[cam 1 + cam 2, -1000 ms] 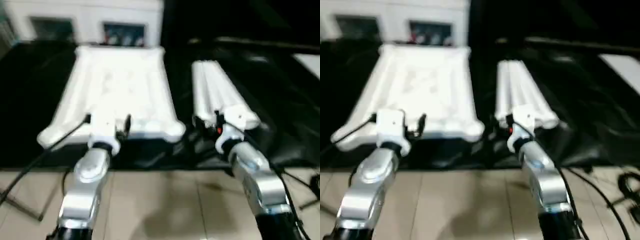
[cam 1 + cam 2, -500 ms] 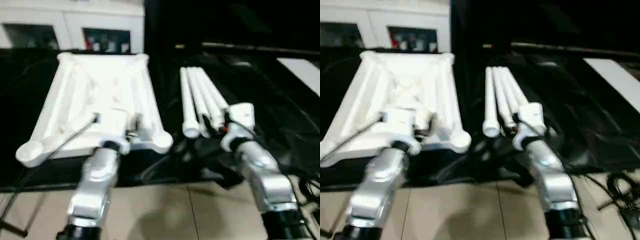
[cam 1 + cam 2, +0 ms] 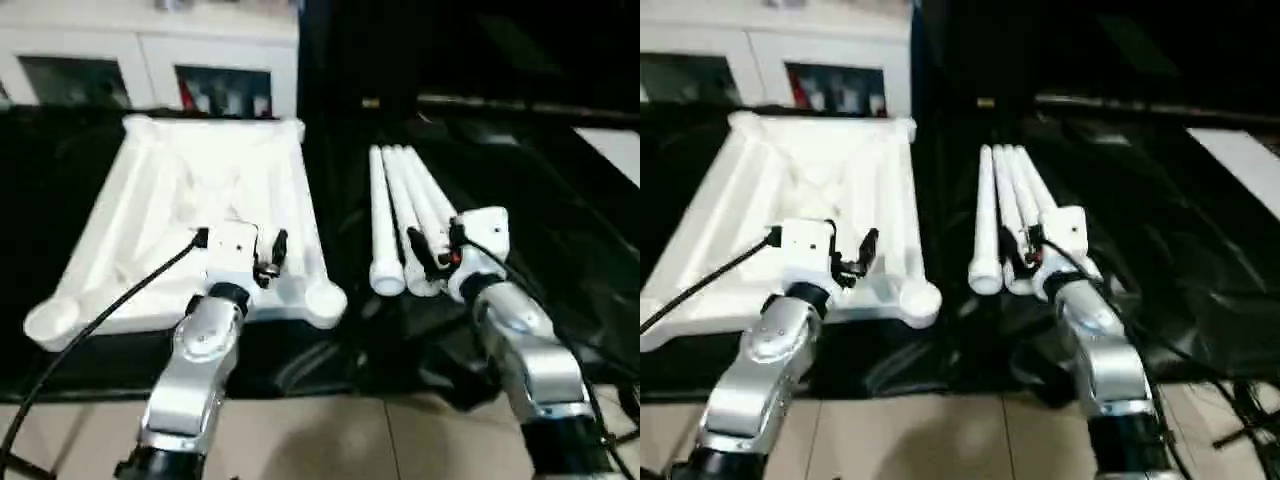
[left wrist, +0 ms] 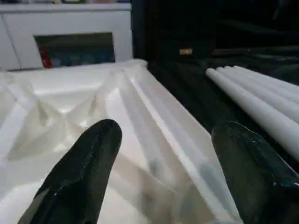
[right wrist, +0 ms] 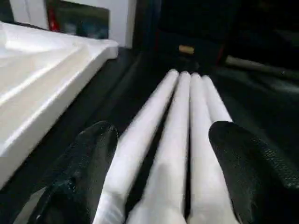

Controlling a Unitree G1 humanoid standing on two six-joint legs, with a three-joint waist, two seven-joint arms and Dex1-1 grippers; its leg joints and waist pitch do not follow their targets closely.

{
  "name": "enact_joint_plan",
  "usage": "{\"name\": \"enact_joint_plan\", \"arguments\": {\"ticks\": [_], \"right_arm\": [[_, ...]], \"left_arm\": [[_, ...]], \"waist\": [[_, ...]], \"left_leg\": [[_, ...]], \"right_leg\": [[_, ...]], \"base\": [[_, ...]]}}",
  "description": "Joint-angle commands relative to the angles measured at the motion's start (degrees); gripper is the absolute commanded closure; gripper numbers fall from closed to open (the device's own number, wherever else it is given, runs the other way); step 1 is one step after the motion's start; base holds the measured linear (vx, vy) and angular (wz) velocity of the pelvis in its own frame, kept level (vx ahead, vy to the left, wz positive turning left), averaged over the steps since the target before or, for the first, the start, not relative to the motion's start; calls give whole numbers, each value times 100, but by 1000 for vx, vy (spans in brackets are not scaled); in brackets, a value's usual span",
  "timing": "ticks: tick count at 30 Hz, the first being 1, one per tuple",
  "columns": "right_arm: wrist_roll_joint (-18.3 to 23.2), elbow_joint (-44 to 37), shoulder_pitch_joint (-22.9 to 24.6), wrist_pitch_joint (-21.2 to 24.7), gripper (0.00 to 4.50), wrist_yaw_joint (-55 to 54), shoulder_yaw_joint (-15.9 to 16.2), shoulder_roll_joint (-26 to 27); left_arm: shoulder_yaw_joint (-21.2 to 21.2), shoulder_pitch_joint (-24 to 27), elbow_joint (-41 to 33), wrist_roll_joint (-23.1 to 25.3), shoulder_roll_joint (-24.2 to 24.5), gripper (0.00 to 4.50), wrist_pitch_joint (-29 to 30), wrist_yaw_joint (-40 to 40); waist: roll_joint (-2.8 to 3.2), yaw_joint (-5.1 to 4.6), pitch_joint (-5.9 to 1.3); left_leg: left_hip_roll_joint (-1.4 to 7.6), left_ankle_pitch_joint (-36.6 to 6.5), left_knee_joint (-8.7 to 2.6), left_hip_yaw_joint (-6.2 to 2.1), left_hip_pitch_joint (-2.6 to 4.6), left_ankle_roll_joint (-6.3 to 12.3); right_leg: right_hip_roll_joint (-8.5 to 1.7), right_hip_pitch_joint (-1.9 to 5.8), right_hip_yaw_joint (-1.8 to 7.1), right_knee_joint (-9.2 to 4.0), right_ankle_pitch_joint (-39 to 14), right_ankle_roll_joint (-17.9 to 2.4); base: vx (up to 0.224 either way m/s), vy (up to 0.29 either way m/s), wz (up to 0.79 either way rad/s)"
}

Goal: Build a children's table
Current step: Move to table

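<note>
The white table top (image 3: 190, 200) lies upside down on the black cloth (image 3: 560, 250), its ribbed underside facing up and a round socket at each near corner. From where the robot stands, it sits at about eleven o'clock. At about one o'clock, well apart from the top, the four legs (image 3: 400, 215) lie side by side in a tight bundle, touching one another, their thick ends toward the robot.

The left gripper (image 4: 161, 172) hovers over the near edge of the table top with its two black fingers (image 4: 77, 172) spread wide — nothing between them but the ribbed plastic below. The right gripper (image 5: 159, 175) hangs over the near ends of the legs, jaws also wide apart and empty (the wrist view looks straight down the bundle between the fingers). Neither one is touching anything that I can make out.

Behind the table top stands a white cabinet (image 3: 150, 60) with glass doors. A pale tiled floor (image 3: 330, 440) shows beneath the silver forearms, and a black cable (image 3: 90, 320) trails off the left wrist.
</note>
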Motion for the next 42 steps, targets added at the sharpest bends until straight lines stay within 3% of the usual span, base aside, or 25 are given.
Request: {"name": "enact_joint_plan", "arguments": {"ticks": [1,3,6,7,8,9,11,13,14,15,16,19,20,21,23,24,26,27,29,32,33,35,38,41,42], "right_arm": [[-47,-1,-35,-36,95,31,165,40],[0,-20,25,13,95,-86,98,113],[8,-60,69,12,95,-116,85,133],[1,-61,72,10,95,-113,80,139],[-12,-63,79,17,95,-115,59,159],[-23,-60,83,21,95,-121,40,176],[-31,-57,81,25,95,-132,4,179],[-25,-41,64,32,95,-134,-13,168],[-40,-33,57,38,95,-112,6,143],[-51,-26,53,42,95,-96,21,126],[-64,-25,50,39,95,-51,61,103],[-95,-39,54,34,95,12,129,91],[-107,-41,54,40,95,31,152,98],[-129,-42,54,43,95,41,171,105],[-138,-40,50,44,95,42,176,115],[-138,-31,43,41,95,36,172,123],[-43,-11,35,73,95,-15,93,175],[-15,3,26,93,95,-34,55,182],[-20,9,27,107,95,-18,45,155],[31,-21,49,128,95,61,22,124],[96,-79,64,116,95,252,29,74],[258,-206,85,88,95,789,132,-87],[397,-421,81,59,95,1598,402,-465],[429,-547,58,153,95,2394,753,-993],[450,-612,60,164,95,2819,909,-1280]], "left_arm": [[104,-62,157,67,51,88,-35,-20],[105,-47,189,93,76,88,-33,-44],[84,-22,154,88,81,88,-9,-77],[72,-21,155,84,88,88,-7,-76],[56,-19,163,76,95,88,-9,-73],[45,-24,182,71,96,88,-20,-70],[28,-39,201,72,82,88,-28,-65],[36,-62,222,75,58,88,-35,-75],[38,-66,224,78,52,88,-35,-78],[38,-69,226,80,49,88,-34,-79],[43,-66,209,80,45,88,-30,-73],[52,-49,176,82,44,88,-20,-55],[52,-40,168,80,47,88,-20,-44],[53,-30,161,78,51,88,-22,-42],[54,-22,153,76,52,88,-21,-41],[54,-18,148,78,52,88,-19,-39],[60,-10,137,83,51,88,-14,-43],[64,-10,137,92,45,88,-11,-46],[60,-3,138,103,39,88,-11,-49],[37,-4,146,113,41,88,-19,-62],[-15,-1,141,48,91,88,-141,-204],[-109,-12,104,-145,252,88,-67,-651],[-329,-13,93,-269,679,88,-304,-1483],[-605,-24,60,-351,1183,88,-559,-2405],[-783,-36,-6,-436,1476,88,-517,-2968]], "waist": [[80,-39,-230],[276,-340,-337],[196,-437,-315],[85,-411,-270],[-50,-236,-289],[-137,-24,-283],[-38,83,-272],[293,9,-309],[382,-314,-289],[365,-406,-429],[303,-445,-440],[97,-389,-319],[-251,-260,-396],[-238,-63,-331],[-128,-25,-301],[-76,-52,-274],[193,-160,-253],[351,-357,-278],[289,-424,-320],[82,-397,-238],[-175,-98,-229],[-178,69,-381],[43,-71,-443],[55,-61,-504],[57,11,-397]], "left_leg": [[344,-182,-647,-128,-237,682],[546,-664,-809,-652,480,1591],[663,-284,-750,-995,773,2661],[428,-41,-705,-864,575,2731],[7,81,-306,-256,109,2071],[-114,8,144,-77,-379,1468],[161,275,98,-109,-508,618],[384,631,-567,-119,-123,510],[767,62,-771,-578,523,1093],[933,79,-715,-890,888,1881],[974,327,-673,-910,897,2230],[659,261,-725,-416,554,2373],[-149,-346,-424,-263,-305,1926],[-79,-570,345,-179,-511,1316],[98,-125,284,-164,-584,520],[170,22,179,-147,-577,480],[515,-276,-512,-104,-31,147],[865,-1776,-869,-433,535,279],[998,-1333,-864,-686,815,989],[637,-847,-780,-351,546,1635],[26,-682,-237,152,-91,1143],[127,503,-104,17,-395,712],[331,2300,-375,-56,-80,637],[367,3510,-241,-71,50,641],[372,2405,-349,7,1,461]], "right_leg": [[-472,412,70,-672,-2001,-1117],[-159,48,-210,-200,-840,-1099],[-219,-400,-6,166,-504,-498],[-381,-281,186,-64,-216,-393],[-719,287,606,-519,171,-678],[-1108,827,1002,-790,-241,-1239],[-1039,851,801,-764,-524,-1677],[-375,584,185,-555,-564,-1354],[-34,-44,-31,54,-730,-919],[-120,-384,6,393,-827,-406],[-161,-505,50,479,-697,-141],[-318,-592,243,245,128,173],[-694,296,518,-385,433,599],[-1643,508,668,-873,-843,746],[-1569,534,192,-911,-1627,482],[-1511,559,5,-968,-1897,201],[-723,374,-175,-829,-2018,-624],[-234,-49,-252,-141,-1209,-775],[-252,-394,-61,214,-436,-404],[-447,-345,165,-61,179,-229],[-995,322,773,-696,-331,-659],[-1065,628,852,-493,579,-988],[-399,180,384,34,3332,-1133],[-329,13,424,96,3757,-1148],[-415,-3,429,-56,2748,-1191]], "base": [[75,54,17],[118,64,31],[124,39,42],[97,0,35],[96,-25,33],[100,-20,18],[100,-9,9],[82,15,1],[136,45,3],[136,45,3],[123,31,1],[47,1,0],[1,-96,31],[1,-96,31],[33,-72,44],[58,-53,39],[75,28,28],[83,52,18],[105,39,10],[86,-6,11],[58,-48,9],[67,-63,4],[75,-30,0],[50,-1,3],[0,0,0]]}}
